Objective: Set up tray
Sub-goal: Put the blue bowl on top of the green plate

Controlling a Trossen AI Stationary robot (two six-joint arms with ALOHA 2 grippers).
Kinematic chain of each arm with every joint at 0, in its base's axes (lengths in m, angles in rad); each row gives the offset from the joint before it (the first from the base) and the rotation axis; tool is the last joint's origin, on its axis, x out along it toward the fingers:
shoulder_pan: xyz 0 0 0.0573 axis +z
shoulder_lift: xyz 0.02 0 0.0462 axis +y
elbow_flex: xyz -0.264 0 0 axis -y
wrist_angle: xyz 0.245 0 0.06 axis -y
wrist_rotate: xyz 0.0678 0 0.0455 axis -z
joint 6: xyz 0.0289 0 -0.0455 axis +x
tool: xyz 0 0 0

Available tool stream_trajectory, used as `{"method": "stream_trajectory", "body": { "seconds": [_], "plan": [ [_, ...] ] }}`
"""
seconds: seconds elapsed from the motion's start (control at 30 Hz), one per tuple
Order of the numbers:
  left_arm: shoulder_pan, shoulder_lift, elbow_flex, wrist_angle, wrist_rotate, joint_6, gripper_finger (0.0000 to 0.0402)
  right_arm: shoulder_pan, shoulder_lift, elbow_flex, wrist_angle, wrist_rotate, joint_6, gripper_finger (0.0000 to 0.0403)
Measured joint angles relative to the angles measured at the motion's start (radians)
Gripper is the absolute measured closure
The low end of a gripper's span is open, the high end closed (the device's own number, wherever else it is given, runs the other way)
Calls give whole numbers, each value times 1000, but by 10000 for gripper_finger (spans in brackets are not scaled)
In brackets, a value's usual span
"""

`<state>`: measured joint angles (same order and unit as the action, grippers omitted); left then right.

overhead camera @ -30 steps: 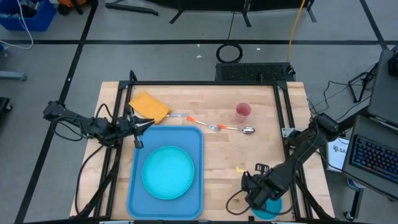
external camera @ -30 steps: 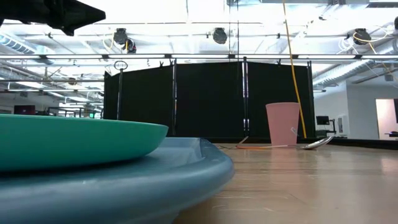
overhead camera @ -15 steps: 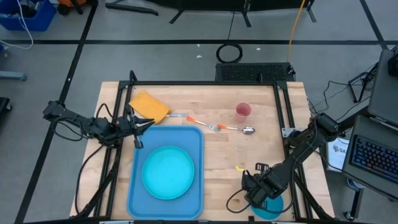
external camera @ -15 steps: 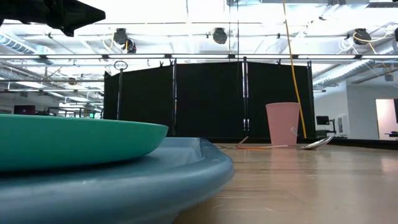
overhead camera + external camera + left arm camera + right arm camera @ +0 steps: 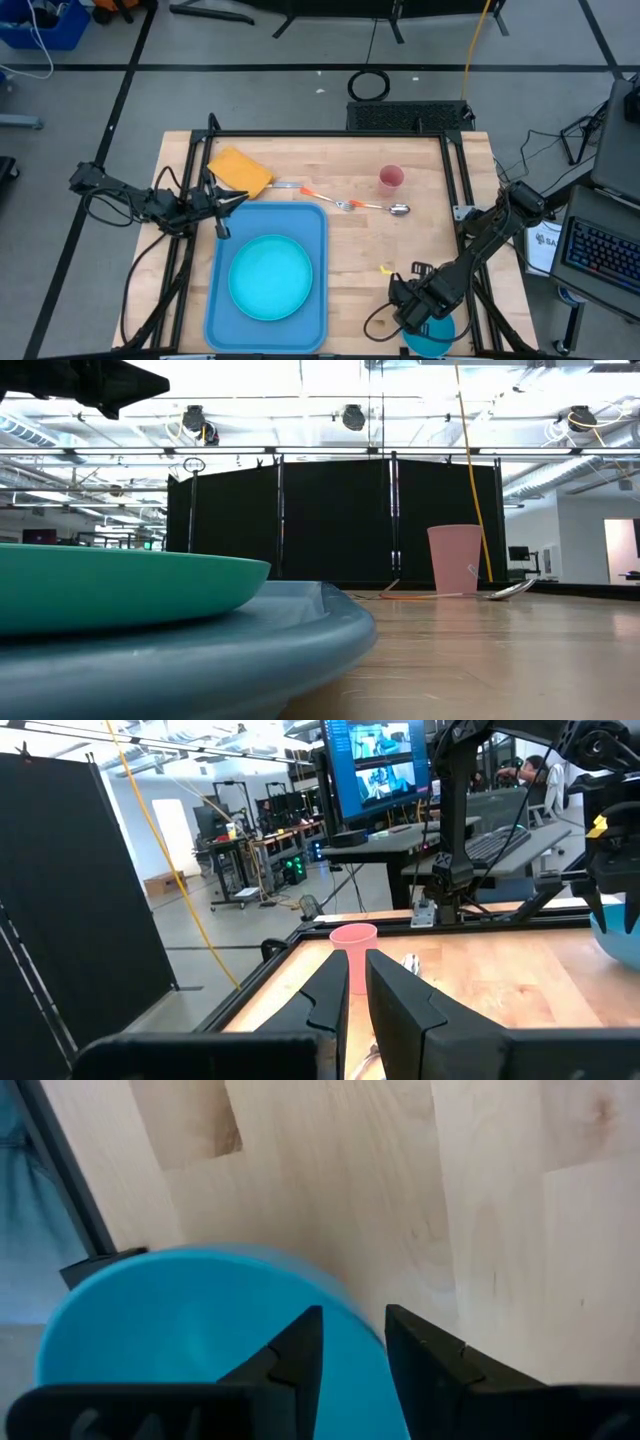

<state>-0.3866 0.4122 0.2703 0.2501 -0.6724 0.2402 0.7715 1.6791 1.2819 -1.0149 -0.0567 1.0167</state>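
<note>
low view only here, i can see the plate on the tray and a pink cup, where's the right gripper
Observer: The right gripper is at the near right edge of the table, at a blue bowl that your view misses.
Operator: is it holding the bowl
Observer: Its wrist view shows the fingers above the bowl's rim, not closed on it. The bowl is outside the tray.
Operator: and the left one
Observer: The left gripper hangs by the tray's far left corner, beside a yellow cloth, with nothing between its fingers.
</note>
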Motion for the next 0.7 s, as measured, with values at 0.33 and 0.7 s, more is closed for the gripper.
{"method": "stream_trajectory", "body": {
  "seconds": [0.33,0.7],
  "plan": [
    [0,0,0,-16,0,-3,357,-23,0,-69,83,-78,35,313],
    [0,0,0,-16,0,-2,357,-116,-41,-65,116,-64,61,398]
  ]
}}
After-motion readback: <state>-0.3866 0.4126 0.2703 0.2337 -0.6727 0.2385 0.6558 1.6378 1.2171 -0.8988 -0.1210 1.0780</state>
